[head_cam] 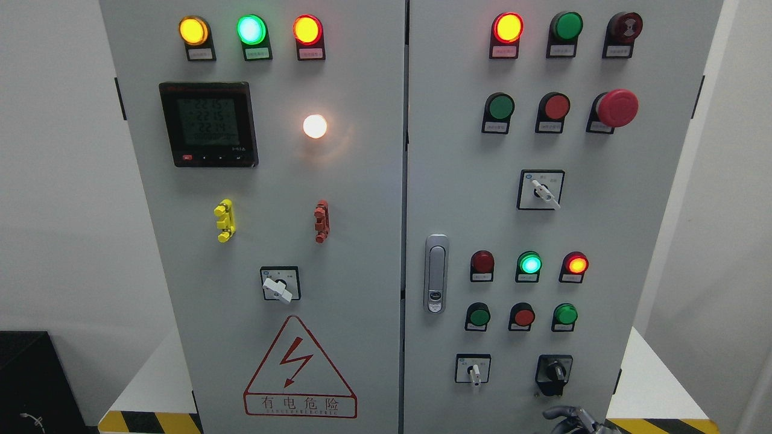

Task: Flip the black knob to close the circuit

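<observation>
Fingers point(564, 415) of one hand point(573, 420) poke up at the bottom edge, right of the middle, grey and curled; so little shows that I cannot tell which arm it belongs to, nor whether the fingers are apart or together. They hold nothing that can be seen. Just above them, on the right door point(512, 217) of the grey cabinet, sits the black knob point(553, 372), low and near the door's right edge, apart from the hand. Left of it on the same row is a white switch point(474, 371). Higher up come three push buttons, green point(479, 316), red point(523, 316) and green, then three lamps, the middle one point(530, 264) lit green and the right one point(576, 264) lit red. A door latch point(435, 273) stands by the seam. Farther up is another white switch point(546, 193), then a red mushroom button point(616, 108). The left door point(362, 241) carries a warning triangle point(300, 369), a meter point(209, 125) and a white glowing lamp point(315, 126).
</observation>
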Motion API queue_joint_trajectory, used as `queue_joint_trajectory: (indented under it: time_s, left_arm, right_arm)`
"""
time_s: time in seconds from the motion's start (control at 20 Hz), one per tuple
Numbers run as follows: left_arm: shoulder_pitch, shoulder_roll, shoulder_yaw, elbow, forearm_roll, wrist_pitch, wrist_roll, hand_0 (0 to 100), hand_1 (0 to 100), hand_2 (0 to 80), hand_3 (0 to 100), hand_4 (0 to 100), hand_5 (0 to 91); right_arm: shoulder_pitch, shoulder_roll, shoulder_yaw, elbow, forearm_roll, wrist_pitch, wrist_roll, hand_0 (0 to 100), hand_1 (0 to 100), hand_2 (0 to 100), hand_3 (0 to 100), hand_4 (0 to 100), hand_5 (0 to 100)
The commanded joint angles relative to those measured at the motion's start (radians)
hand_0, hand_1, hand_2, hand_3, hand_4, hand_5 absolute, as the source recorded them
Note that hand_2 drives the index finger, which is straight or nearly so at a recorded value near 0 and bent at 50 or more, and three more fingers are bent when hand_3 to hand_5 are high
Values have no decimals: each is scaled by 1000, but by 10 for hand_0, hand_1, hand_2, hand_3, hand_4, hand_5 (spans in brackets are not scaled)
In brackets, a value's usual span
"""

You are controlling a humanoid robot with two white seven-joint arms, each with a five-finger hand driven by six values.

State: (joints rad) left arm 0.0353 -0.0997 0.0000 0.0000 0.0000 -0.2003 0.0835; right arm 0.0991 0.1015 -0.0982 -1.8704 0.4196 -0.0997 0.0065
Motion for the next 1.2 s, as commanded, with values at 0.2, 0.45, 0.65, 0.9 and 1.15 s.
queue_joint_trajectory:
  time_s: [0.2,0.45,0.65,0.9,1.15]
  left_arm:
    - [0,0,-20,21,-21,-2,1,0,0,0,0,0,0]
    - [0,0,-20,21,-21,-1,1,0,0,0,0,0,0]
    - [0,0,-20,21,-21,-2,1,0,0,0,0,0,0]
    - [0,0,-20,21,-21,-1,1,0,0,0,0,0,0]
    - [0,0,-20,21,-21,-1,1,0,0,0,0,0,0]
  right_arm:
    - [106,21,0,-45,-406,-51,82,0,100,138,260,191,86]
    - [126,20,0,-44,-461,-73,135,0,97,35,132,38,0]
    - [131,20,-8,-44,-493,-86,219,0,91,0,58,0,0]
    - [143,18,-8,-42,-498,-89,240,0,68,0,0,0,0]
    - [143,18,-9,-41,-527,-89,242,0,59,0,0,0,0]
